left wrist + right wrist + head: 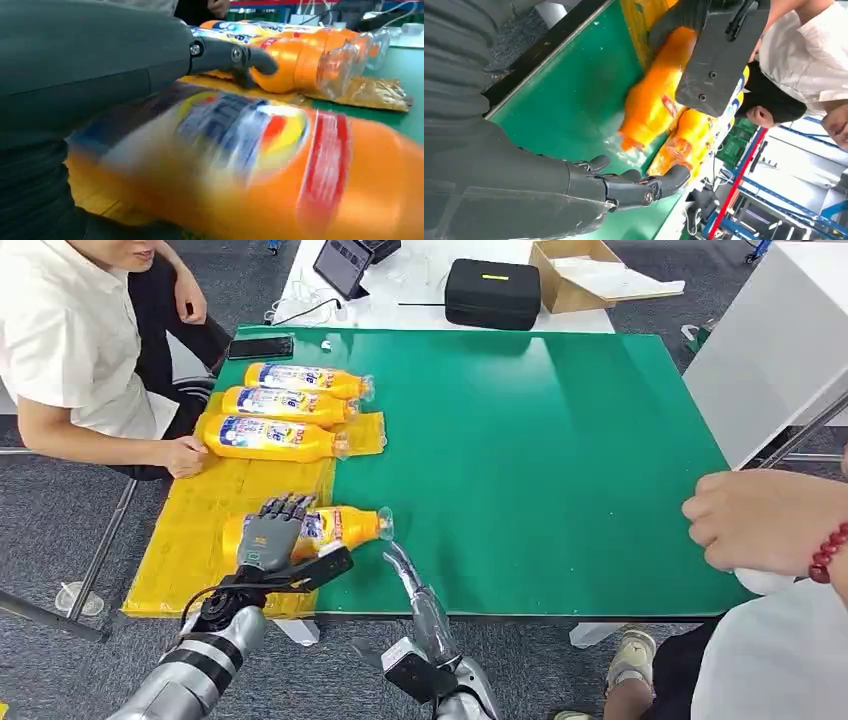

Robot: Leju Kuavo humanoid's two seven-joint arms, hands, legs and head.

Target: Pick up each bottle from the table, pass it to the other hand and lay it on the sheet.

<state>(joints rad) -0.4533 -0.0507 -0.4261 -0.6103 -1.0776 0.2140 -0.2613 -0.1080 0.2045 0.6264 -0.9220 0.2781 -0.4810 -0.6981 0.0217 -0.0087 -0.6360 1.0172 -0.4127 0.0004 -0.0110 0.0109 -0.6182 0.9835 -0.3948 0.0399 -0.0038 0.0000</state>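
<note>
An orange bottle (345, 527) with a clear cap lies across the right edge of the yellow sheet (190, 530), its cap end over the green mat. My left hand (272, 530) is open against it at the label; the bottle (260, 165) looks large and blurred in the left wrist view. My right hand (405, 565) is just right of the cap, fingers stretched out, holding nothing. In the right wrist view the same bottle (651, 102) lies beyond my right hand's fingers (634, 187). Three more orange bottles (285, 402) lie side by side at the sheet's far end.
A seated person's hand (183, 455) rests against the nearest of the three far bottles. Another person's hand (755, 520) with a red bead bracelet hovers over the mat's right edge. A phone (260, 347) lies on the mat's far left corner; a black case (492, 292) and cardboard box (580, 275) lie behind the green mat (540, 440).
</note>
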